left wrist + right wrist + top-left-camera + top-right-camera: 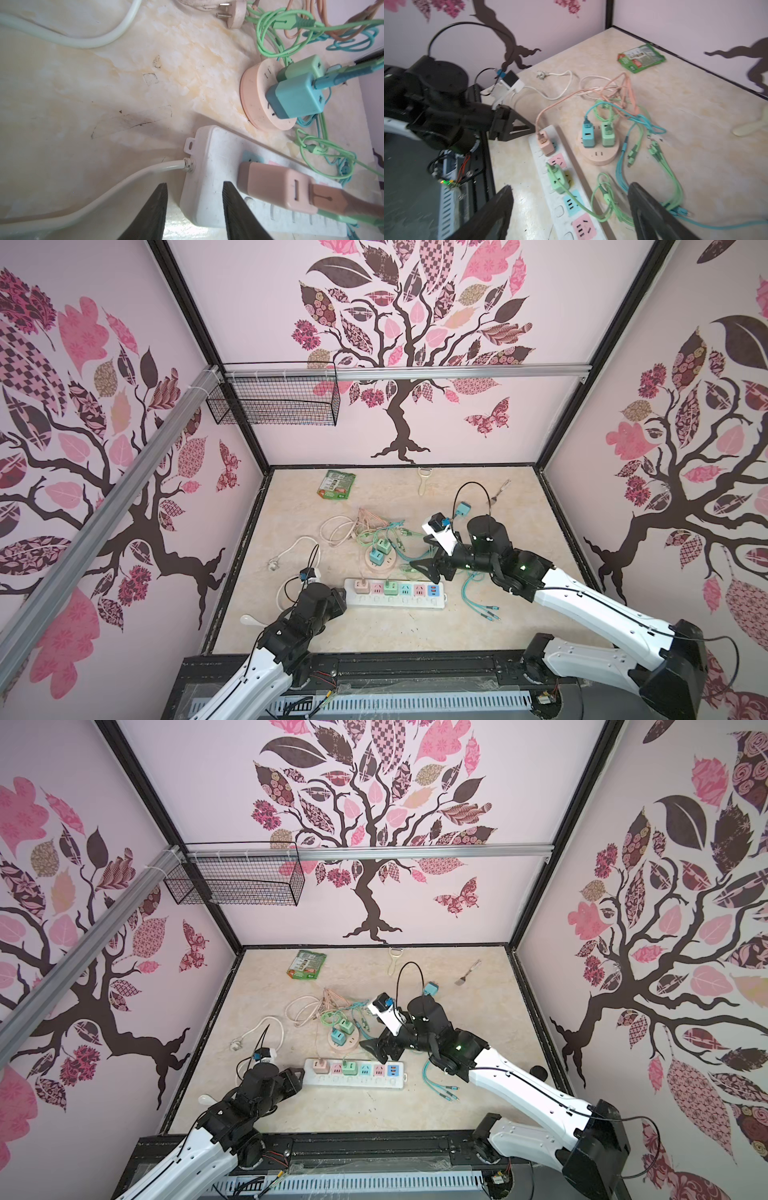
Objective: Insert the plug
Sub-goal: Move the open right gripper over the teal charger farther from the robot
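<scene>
The power strip (395,602) lies under the left gripper (195,184), whose jaws stand apart astride its cable end, probably to steady it. The right gripper (570,185) hangs wide apart and empty above the green plug (556,180), which sits in the strip well below it.

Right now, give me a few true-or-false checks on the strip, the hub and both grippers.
1. A pink adapter sits in the power strip's end socket, nearest the left gripper. True.
2. The right gripper is shut on a plug. False: its jaws stand wide apart and empty.
3. The round hub carries a teal adapter and a green adapter. True.
4. Every strip socket is filled. False: only the pink adapter and a mint adapter are plugged in; the others are free.
</scene>
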Robot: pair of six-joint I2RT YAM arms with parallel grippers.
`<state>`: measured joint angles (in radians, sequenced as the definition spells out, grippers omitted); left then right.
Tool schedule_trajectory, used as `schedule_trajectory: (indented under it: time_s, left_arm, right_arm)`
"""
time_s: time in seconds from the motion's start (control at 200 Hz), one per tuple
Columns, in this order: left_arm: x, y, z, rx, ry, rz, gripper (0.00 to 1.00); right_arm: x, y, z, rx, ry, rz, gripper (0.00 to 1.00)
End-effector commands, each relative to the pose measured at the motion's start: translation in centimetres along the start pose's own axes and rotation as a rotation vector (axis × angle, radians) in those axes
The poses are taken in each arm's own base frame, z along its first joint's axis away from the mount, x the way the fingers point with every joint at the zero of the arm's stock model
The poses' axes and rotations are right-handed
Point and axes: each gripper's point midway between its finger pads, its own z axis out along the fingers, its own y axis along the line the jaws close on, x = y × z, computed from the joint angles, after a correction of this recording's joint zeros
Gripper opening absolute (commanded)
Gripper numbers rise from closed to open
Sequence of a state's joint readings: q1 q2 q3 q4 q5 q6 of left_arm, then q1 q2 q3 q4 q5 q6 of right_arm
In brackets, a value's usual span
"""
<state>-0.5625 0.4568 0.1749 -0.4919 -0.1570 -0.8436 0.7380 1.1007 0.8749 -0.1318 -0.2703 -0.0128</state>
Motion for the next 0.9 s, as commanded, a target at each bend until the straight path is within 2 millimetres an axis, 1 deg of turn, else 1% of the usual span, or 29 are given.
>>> schedule_trajectory:
  time_s: [0.0,0.05,0.09,0.255,0.335,0.425,0.5,0.575,0.635,0.71,0.895]
  left_arm:
    - [-1.1,-1.7,-0.7,0.041,-0.003,0.052,0.49]
    - [-1.3,-1.9,-0.8,0.038,-0.001,0.071,0.5]
    - [-1.5,-2.1,-0.9,0.033,0.002,0.086,0.51]
    - [-2.8,-2.4,-1.8,-0.014,0.002,0.158,0.54]
    - [-3.2,-3.3,-1.9,0.018,-0.003,0.165,0.55]
    - [-3.7,-4.3,-2.4,0.053,-0.017,0.158,0.57]
    - [-4.4,-4.9,-3.2,0.072,-0.029,0.154,0.57]
    - [-5.3,-5.3,-4.3,0.07,-0.054,0.155,0.58]
    - [-6.0,-5.2,-4.9,0.054,-0.071,0.155,0.58]
    - [-6.7,-5.5,-5.6,0.04,-0.08,0.161,0.59]
    - [-8.2,-7.0,-7.2,0.036,-0.069,0.213,0.6]
  right_arm:
    - [-1.1,-5.4,-0.9,0.238,-0.049,0.164,0.87]
    - [-0.7,-7.4,-1.0,0.31,-0.041,0.216,0.86]
    - [-0.3,-8.6,-1.1,0.349,-0.029,0.246,0.86]
    - [0.4,-12.2,-1.1,0.484,-0.014,0.274,0.86]
    - [1.2,-14.5,-1.1,0.516,0.002,0.352,0.86]
    - [2.2,-17.0,-1.1,0.511,-0.009,0.452,0.85]
    - [3.4,-19.2,-1.2,0.526,-0.012,0.522,0.83]
    - [4.6,-21.1,-1.1,0.572,0.005,0.55,0.82]
    - [5.6,-22.0,-0.7,0.6,0.03,0.559,0.82]
    - [6.3,-22.9,0.0,0.619,0.039,0.565,0.82]
    - [7.8,-25.6,1.7,0.702,0.064,0.58,0.8]
